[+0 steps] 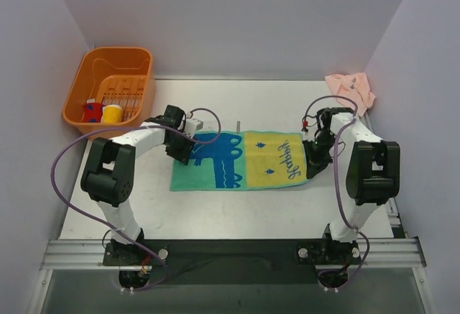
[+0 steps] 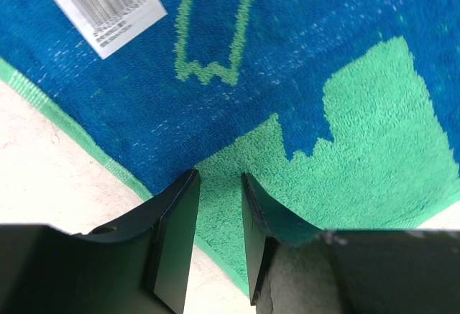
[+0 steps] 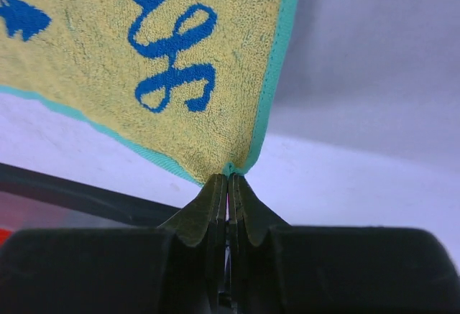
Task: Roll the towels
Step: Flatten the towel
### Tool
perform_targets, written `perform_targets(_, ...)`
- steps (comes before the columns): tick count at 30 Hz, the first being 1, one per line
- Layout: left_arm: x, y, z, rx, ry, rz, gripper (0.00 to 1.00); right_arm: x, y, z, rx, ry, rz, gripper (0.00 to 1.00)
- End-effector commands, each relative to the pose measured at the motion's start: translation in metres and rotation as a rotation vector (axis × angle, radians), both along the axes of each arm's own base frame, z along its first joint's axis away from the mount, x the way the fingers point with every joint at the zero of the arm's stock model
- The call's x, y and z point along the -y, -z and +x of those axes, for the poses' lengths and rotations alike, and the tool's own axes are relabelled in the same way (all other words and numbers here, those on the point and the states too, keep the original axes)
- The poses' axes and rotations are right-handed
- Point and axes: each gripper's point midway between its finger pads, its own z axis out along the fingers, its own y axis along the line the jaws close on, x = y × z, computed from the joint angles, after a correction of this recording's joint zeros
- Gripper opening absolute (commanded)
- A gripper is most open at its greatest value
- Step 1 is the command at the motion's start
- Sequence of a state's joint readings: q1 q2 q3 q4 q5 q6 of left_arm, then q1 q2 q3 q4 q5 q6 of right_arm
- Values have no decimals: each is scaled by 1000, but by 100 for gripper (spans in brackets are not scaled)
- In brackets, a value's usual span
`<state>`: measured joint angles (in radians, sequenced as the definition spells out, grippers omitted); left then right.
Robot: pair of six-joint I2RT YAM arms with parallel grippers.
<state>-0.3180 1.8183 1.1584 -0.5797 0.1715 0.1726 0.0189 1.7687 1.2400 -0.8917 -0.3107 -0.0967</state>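
Towel (image 1: 244,174): my right pincer (image 3: 228,185) is clamping its yellow corner, my left pincer (image 2: 219,185) gaping at the green edge, one-sided pull risking skew.

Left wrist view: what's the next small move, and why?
Probably close the left gripper on the printed towel's green edge: its jaws stand apart over it, while the right gripper pinches the yellow corner.
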Motion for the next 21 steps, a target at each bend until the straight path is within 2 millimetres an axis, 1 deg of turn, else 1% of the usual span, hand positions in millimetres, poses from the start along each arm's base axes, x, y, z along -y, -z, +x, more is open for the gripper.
perform_targets(1, -12, 12, 5, -18, 3, 44, 41, 4, 7, -20, -66, -46, 12, 0)
perform_targets(2, -10, 11, 10, -8, 5, 42, 41, 2, 9, -21, -77, -47, 20, 4)
perform_targets(4, -9, 8, 17, 2, 12, 35, 42, 1, 13, -20, -89, -46, 27, 18)
perform_targets(5, -7, 4, 24, 13, 14, 26, 43, 3, 13, -19, -84, -43, 21, 29)
perform_targets(7, -3, -6, 19, -20, 41, -9, 47, 5, 7, -12, -53, -47, 17, 37)
perform_targets(8, -1, -18, 18, -7, 50, -30, 48, 6, 3, -9, -35, -51, 13, 46)
perform_targets(9, 5, -26, 9, -19, 86, -81, 49, 6, -3, -5, -8, -55, 15, 48)
perform_targets(10, 6, -35, 6, -4, 95, -114, 50, 5, -12, -5, 26, -65, 22, 48)
perform_targets(11, 7, -56, 2, 49, 113, -141, 50, 3, -17, -4, 47, -71, 33, 45)
perform_targets(12, 7, -59, -8, 53, 134, -156, 50, -3, -23, -4, 65, -71, 71, 42)
perform_targets(13, 7, -64, -13, 67, 141, -167, 51, -6, -27, -8, 78, -71, 83, 36)
perform_targets(14, 7, -77, -17, 104, 146, -177, 51, -9, -28, -10, 76, -65, 88, 29)
perform_targets(15, 7, -80, -24, 97, 140, -185, 50, -14, -27, -13, 68, -75, 92, 26)
perform_targets(16, 6, -76, -32, 76, 138, -188, 50, -18, -23, -19, 52, -84, 92, 23)
perform_targets(17, 6, -77, -36, 69, 137, -188, 49, -23, -20, -23, 37, -99, 90, 18)
perform_targets(18, 3, -70, -43, 37, 118, -174, 43, -30, -16, -27, 18, -112, 86, 17)
perform_targets(19, 1, -62, -49, 4, 108, -165, 40, -34, -9, -28, 6, -120, 80, 15)
perform_targets(20, -1, -53, -56, -34, 102, -156, 37, -36, -2, -33, -16, -123, 75, 12)
perform_targets(21, -4, -47, -58, -50, 87, -140, 34, -38, 3, -35, -27, -126, 69, 12)
